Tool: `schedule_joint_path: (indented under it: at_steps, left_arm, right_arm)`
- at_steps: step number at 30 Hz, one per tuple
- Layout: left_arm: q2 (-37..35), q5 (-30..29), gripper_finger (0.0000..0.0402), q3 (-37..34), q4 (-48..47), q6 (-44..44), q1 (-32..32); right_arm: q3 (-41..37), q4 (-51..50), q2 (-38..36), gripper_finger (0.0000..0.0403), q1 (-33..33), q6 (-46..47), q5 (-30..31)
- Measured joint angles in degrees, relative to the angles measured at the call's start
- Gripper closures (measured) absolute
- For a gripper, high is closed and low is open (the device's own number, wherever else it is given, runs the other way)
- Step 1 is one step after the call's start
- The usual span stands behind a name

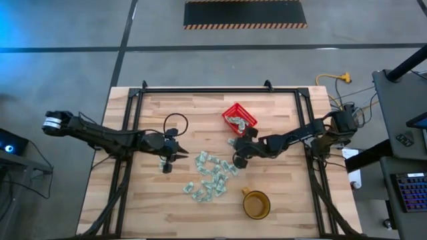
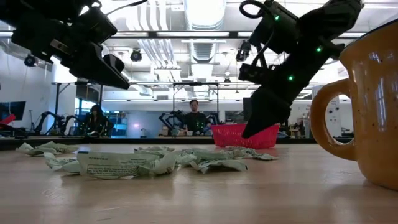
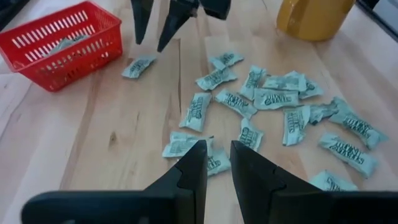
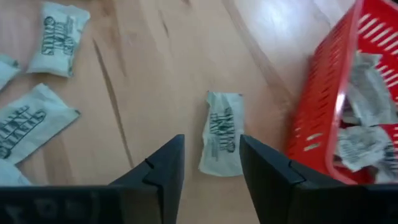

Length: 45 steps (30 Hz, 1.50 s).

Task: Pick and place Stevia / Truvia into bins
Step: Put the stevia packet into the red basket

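A heap of pale green and white Stevia sachets (image 1: 210, 177) lies flat on the wooden table. The red basket (image 1: 239, 117) stands farther back with a few sachets (image 4: 367, 118) in it. My right gripper (image 4: 211, 158) is open and points down at a slant. Its fingers stand on either side of a single sachet (image 4: 222, 138), which lies flat next to the basket's wall (image 4: 320, 106); I see no touch. My left gripper (image 3: 217, 163) hovers at the heap's left edge (image 1: 167, 160), its fingers a narrow gap apart with nothing between them.
An amber-brown cup (image 1: 256, 205) with a handle stands near the table's front edge, to the right of the heap. Black frame rails (image 1: 220, 89) run along the table's far edge and its sides. Bare wood shows left of the heap and in front of it.
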Motion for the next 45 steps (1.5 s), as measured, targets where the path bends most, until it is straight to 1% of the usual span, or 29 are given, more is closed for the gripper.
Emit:
schedule_joint_path:
  at_steps: [4,11,19,25,33,36,40,45]
  left_arm:
    - [0.6,-1.3,0.0347,0.0,0.5,0.1,0.0]
    - [0.8,-1.8,0.0347,0.1,0.6,0.1,0.0]
    - [0.9,-1.8,0.0347,0.1,0.6,0.1,0.0]
    - [0.9,-1.8,0.0347,0.1,0.7,0.1,0.0]
    - [0.9,-1.8,0.0347,0.1,0.8,0.0,0.0]
    - [0.9,-1.8,0.0347,0.1,0.8,0.0,0.0]
    - [0.9,-1.8,0.0347,0.1,0.8,0.0,0.0]
    - [0.9,-1.8,0.0347,0.1,0.8,-0.1,0.0]
  right_arm:
    - [0.0,0.0,0.4,0.0251,0.0,0.4,-3.0]
    - [0.0,-0.1,2.8,0.0251,-1.1,3.7,-3.3]
    - [0.0,-0.2,2.9,0.0266,-2.8,7.8,-3.3]
    - [0.0,-2.5,2.9,0.0283,-3.3,10.3,-3.9]
    - [0.0,-2.6,2.9,0.0314,-3.3,9.7,-6.0]
    - [0.0,-2.5,2.9,0.0340,-3.3,8.3,-7.5]
    - [0.1,-2.4,2.9,0.0386,-3.3,5.8,-9.6]
    - [0.1,-2.5,2.7,0.0394,-3.1,5.2,-10.7]
